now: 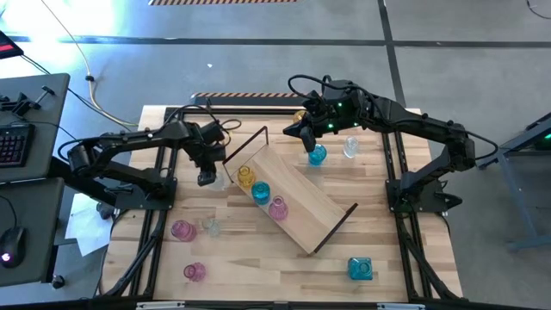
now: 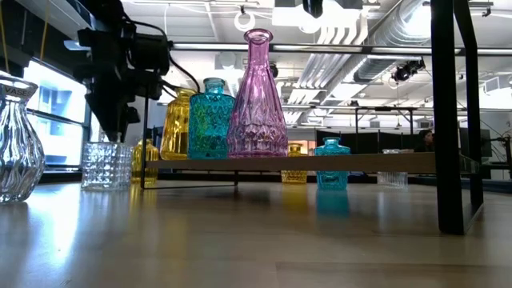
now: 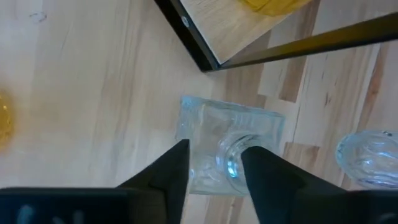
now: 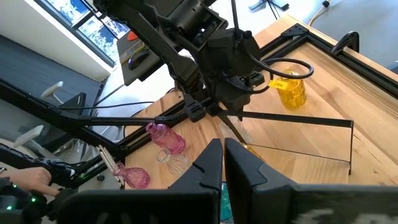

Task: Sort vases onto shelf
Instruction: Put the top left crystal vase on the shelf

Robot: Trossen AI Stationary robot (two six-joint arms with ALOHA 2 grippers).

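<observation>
The shelf (image 1: 301, 202) lies slantwise mid-table with a yellow vase (image 1: 246, 176), a teal vase (image 1: 260, 192) and a pink vase (image 1: 277, 207) standing on it. My left gripper (image 3: 217, 155) points down at the shelf's left end, open. Its fingers stand on either side of the neck of a clear square vase (image 3: 211, 124), which stands upright on the table. My right gripper (image 1: 308, 142) is shut on nothing and hangs high over a teal vase (image 1: 318, 156) on the table beyond the shelf. My left gripper comes from above, pointing down, with the clear vase's neck (image 3: 231, 149) between its two fingers. One finger (image 3: 258, 168) is right beside the neck. I cannot tell whether it touches. The vase stands on its base on the table.
On the table near the right gripper stand a clear vase (image 1: 350, 148) and a yellow vase (image 1: 300, 114). Two pink vases (image 1: 182, 230), (image 1: 195, 271) and a clear one (image 1: 211, 226) are at the near left. A teal square vase (image 1: 360, 269) is at the near right.
</observation>
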